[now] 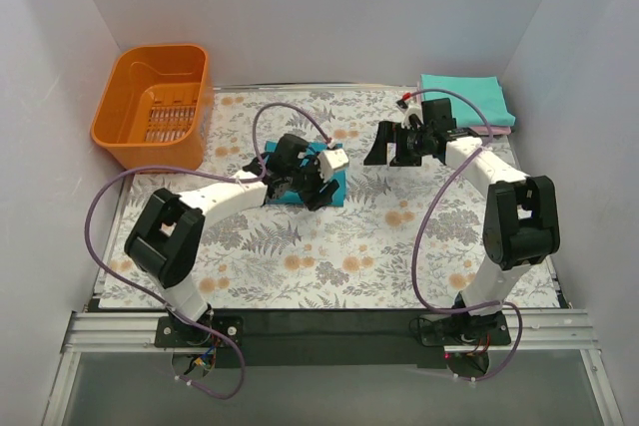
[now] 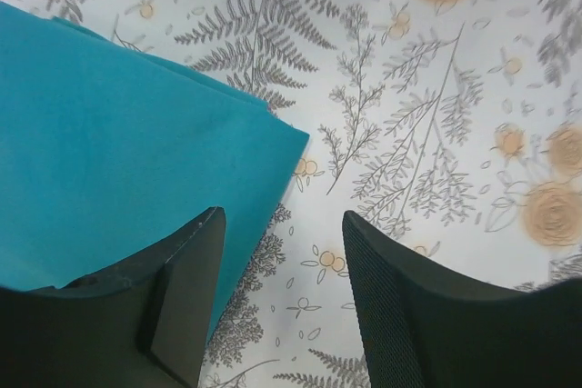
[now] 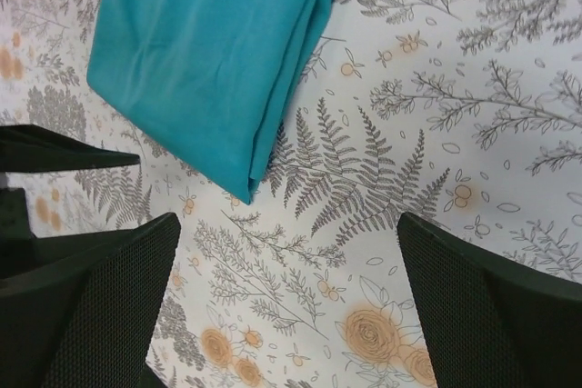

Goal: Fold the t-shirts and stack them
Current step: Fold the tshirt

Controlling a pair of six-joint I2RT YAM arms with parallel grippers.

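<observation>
Working on the deep teal shirt (image 1: 336,190), lying as a folded rectangle on the counter (image 1: 329,256) a little left of the middle. Hovering over its right edge with the left jaws, spread apart and gripping nothing; in the left wrist view, straddling the shirt's corner, one finger (image 2: 173,315) above the cloth and the other above bare counter. Holding the right jaws released too, hanging empty over bare counter just right of the shirt, not touching the cloth. Waiting at the far right corner, the mint shirt (image 1: 464,95), folded and sitting on top of the pink shirt (image 1: 496,130), only a thin pink edge showing. Standing at the far left, the orange basket (image 1: 155,107), well apart from the shirts.

Judging the fold as done and the carry to the far-right pile as not yet done. Risking a pinch of the top layer alone by closing this near the corner, letting the lower layers sag and the fold fall open on the way. Risking a drag across the counter and a rumpled shirt by going in too shallow. Risking a crooked pile by landing off-centre, or by crowding the right arm (image 1: 519,216) parked close by.
</observation>
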